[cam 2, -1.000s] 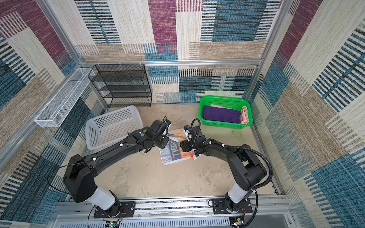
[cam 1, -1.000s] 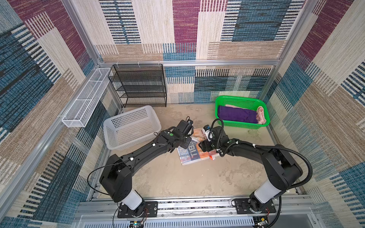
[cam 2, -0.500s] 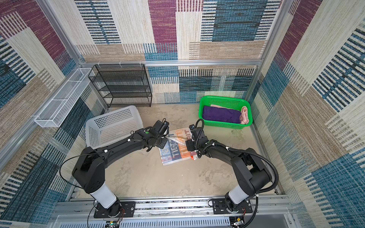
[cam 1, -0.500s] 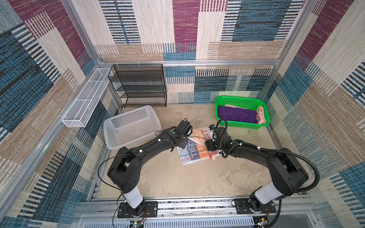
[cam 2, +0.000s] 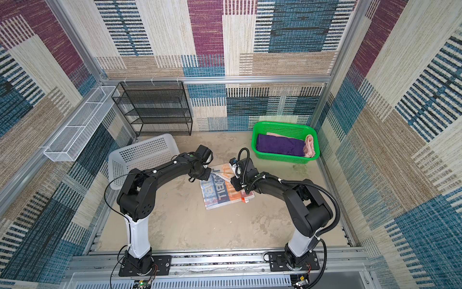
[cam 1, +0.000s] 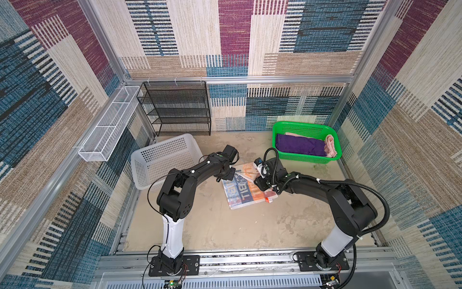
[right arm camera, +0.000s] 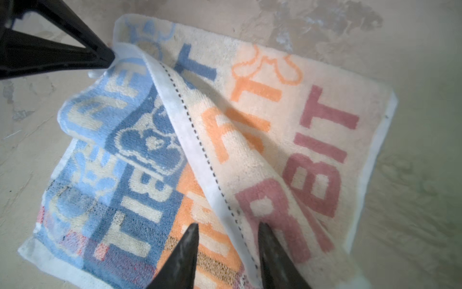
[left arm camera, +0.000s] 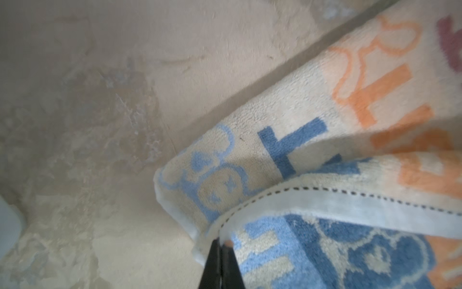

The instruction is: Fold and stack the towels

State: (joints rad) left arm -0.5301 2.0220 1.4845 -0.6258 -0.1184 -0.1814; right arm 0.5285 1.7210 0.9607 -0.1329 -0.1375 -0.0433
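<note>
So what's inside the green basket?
A purple towel lies in the green basket, with a pink towel bunched at one end. A pale strip of cloth peeks from behind the purple one; the rest of it, and the basket's bottom, is covered.

The RABBIT towel [right arm camera: 275, 125] is seen whitish, with blue, orange and dull pink letters and a white hem stitched in dark dashes. A plain purple towel [cam 1: 300, 149] and a pink towel [cam 1: 330, 147] are seen in the green perforated basket [cam 1: 307, 158].
</note>
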